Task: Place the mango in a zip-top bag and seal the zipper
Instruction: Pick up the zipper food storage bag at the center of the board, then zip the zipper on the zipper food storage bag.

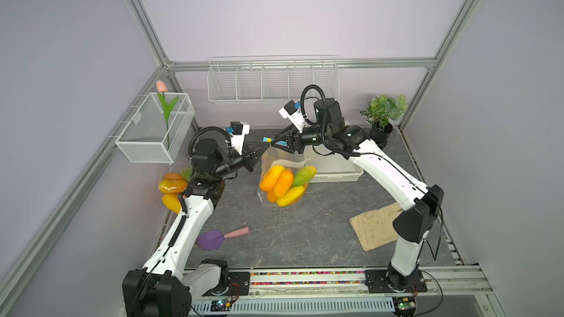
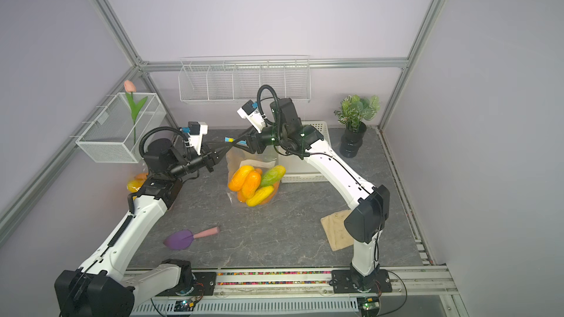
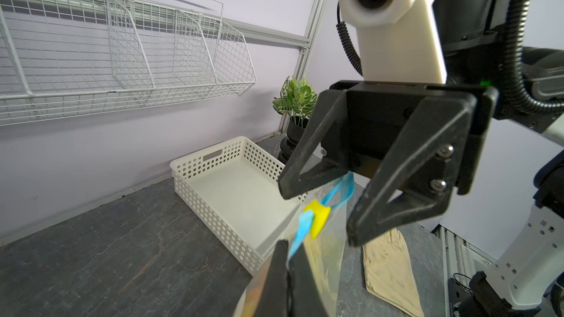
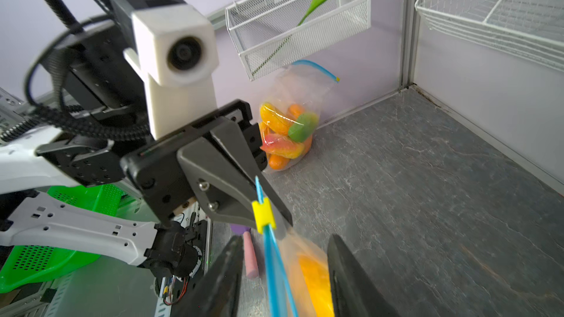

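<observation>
Over grey table (image 1: pixel 305 224), left claw (image 1: pixel 263 150) pinches zipper (image 4: pixel 276 266); right claw (image 3: pixel 319 213) gapes.

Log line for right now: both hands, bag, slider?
left hand: shut on zipper strip | right hand: open, straddling strip at yellow slider | zip-top bag: mangoes inside, bottom above table | seal: not confirmed

The left gripper (image 3: pixel 290 248) has its jaws pinched together on the blue zipper strip (image 3: pixel 300 233) of the zip-top bag (image 3: pixel 326 257). The right gripper (image 3: pixel 320 213) faces it, jaws standing apart on either side of the yellow slider (image 3: pixel 317 216). A white perforated basket (image 3: pixel 213 208) lies on the bench (image 3: pixel 122 254) by the wall. A potted plant (image 3: pixel 297 99) stands in the bench corner, and a beige cloth (image 3: pixel 387 266) lies beyond the bag.
</observation>
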`<state>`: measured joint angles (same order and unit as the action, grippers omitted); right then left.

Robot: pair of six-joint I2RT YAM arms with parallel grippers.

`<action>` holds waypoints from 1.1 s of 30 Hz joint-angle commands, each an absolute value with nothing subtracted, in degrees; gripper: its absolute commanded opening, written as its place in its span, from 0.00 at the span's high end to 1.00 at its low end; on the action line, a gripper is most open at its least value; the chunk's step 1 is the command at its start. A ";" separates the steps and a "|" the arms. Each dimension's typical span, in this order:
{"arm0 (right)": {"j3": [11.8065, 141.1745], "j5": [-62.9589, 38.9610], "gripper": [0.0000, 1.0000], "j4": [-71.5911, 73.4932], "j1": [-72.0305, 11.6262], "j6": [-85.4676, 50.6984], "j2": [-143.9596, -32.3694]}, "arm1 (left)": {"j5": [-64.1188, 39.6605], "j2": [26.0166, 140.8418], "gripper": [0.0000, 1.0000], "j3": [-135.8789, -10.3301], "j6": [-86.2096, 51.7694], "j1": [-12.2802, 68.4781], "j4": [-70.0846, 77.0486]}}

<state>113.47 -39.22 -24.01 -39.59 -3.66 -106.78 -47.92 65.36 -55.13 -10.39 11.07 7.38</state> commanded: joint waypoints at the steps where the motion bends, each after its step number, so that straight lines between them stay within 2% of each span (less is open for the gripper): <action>1: 113.94 -42.55 0.56 -21.19 -39.95 -3.60 -107.72 | -49.00 65.77 1.00 -55.81 -9.07 11.34 9.67; 8: 116.28 -43.54 0.56 -21.71 -39.97 -3.52 -110.40 | -49.46 65.74 1.00 -55.99 -8.76 11.34 9.68; 13: 116.47 -43.42 0.75 -21.39 -39.93 -3.73 -110.88 | -48.50 65.80 1.00 -55.90 -8.71 11.34 9.31; 15: 115.68 -43.55 0.77 -20.58 -39.99 -3.95 -110.50 | -48.03 65.67 1.00 -55.85 -8.66 11.33 9.32; 20: 113.39 -42.80 0.88 -18.76 -39.72 -4.66 -109.58 | -47.41 65.64 1.00 -55.90 -8.42 11.34 8.90; 27: 108.89 -40.84 0.92 -17.65 -38.38 -5.38 -107.32 | -43.94 64.75 1.00 -55.39 -8.43 11.33 8.44; 33: 99.88 -40.90 0.93 -12.20 -35.59 -8.57 -102.50 | -42.25 64.35 1.00 -55.02 -9.03 11.34 9.12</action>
<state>103.24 -42.06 -13.65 -37.95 -7.05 -105.58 -44.77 66.17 -54.85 -9.80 12.05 5.23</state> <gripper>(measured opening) 0.111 0.038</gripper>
